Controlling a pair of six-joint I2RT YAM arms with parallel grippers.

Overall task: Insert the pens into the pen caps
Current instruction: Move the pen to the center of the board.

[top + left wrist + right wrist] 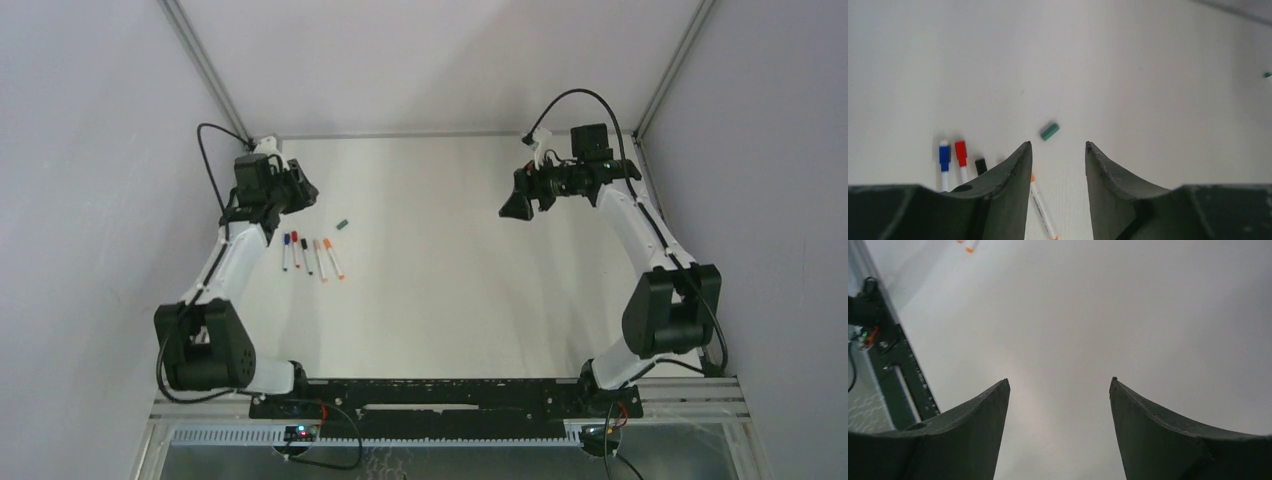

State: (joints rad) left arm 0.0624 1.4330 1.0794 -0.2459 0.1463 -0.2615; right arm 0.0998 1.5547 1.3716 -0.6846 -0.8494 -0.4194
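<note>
Five pens (310, 257) lie in a row just short of the left pincer (1058, 145), off to the side of its left-hand finger (1018, 170). Their barrels run roughly along its reach rather than across it. In the left wrist view blue, red and black ends show beside that finger, and an orange-tipped pen (1040, 207) passes partly under it into the gap.

One loose green cap (1050, 131) lies on the table (1128, 75) just ahead of the fingertips, a little toward the left-hand finger and touching neither. Its long axis sits slantwise to the gap, neither along the fingers nor square across them.

The left pincer is moderately open and holds nothing; the cap looks narrower than the gap. The right pincer (1059, 380) is spread wide with nothing between its fingers, and it hangs well apart from pens and cap, far across the table. The left arm is by far the nearer.

The next move is probably a reach by the right arm to the far right of the table to close its fingers there, with the cap left lying. I cannot tell whether the five pens are already capped. A green speck (1267, 75) far off on the other finger's side is too small to name.
</note>
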